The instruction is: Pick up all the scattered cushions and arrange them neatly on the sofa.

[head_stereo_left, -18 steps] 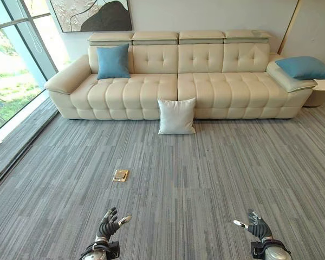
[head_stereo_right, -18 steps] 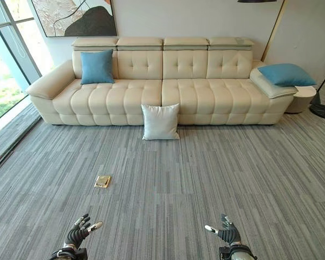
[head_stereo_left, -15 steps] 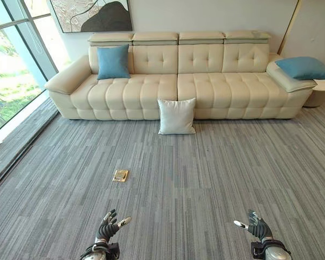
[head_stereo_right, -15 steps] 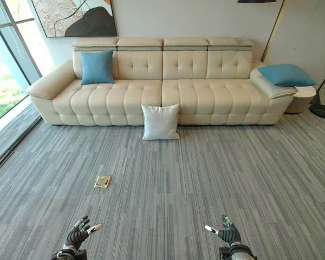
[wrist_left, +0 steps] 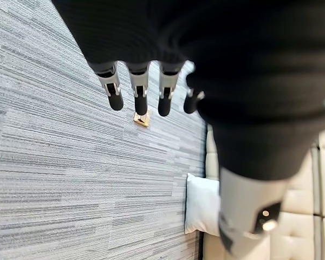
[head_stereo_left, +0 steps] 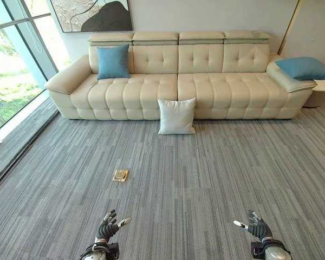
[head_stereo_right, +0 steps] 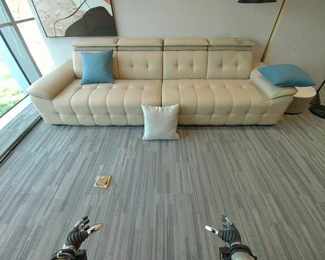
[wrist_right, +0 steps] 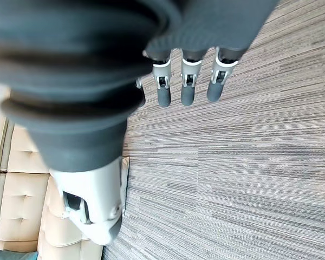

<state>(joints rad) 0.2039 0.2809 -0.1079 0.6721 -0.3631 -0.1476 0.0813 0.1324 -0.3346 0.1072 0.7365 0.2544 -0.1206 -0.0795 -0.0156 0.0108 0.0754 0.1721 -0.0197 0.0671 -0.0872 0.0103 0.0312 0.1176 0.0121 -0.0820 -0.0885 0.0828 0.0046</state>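
tufted leather-look sofa [head_stereo_left: 179, 81]; matt cloth cushions [head_stereo_left: 176, 116], ribbed carpet [head_stereo_left: 206, 179]

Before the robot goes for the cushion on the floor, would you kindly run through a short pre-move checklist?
1. Left hand free, fingers relaxed: ok.
2. Right hand free, fingers relaxed: ok.
3. White cushion located, on the carpet leaning against the sofa front: ok.
4. Cushion within reach from here: not ok, far ahead of both hands.
5. Path hazards: small brass floor plate ahead left; otherwise ok.
6. Free seat space between the blue cushions: ok.

Sofa [head_stereo_left: 179, 81] against the back wall; one cushion [head_stereo_left: 112, 62] on its left seat, another [head_stereo_left: 304, 67] on its right armrest. Third cushion [head_stereo_left: 176, 116] on the floor [head_stereo_left: 216, 173], leaning against the sofa front at centre. Floor plate [head_stereo_left: 120, 175] nearer, left of centre.
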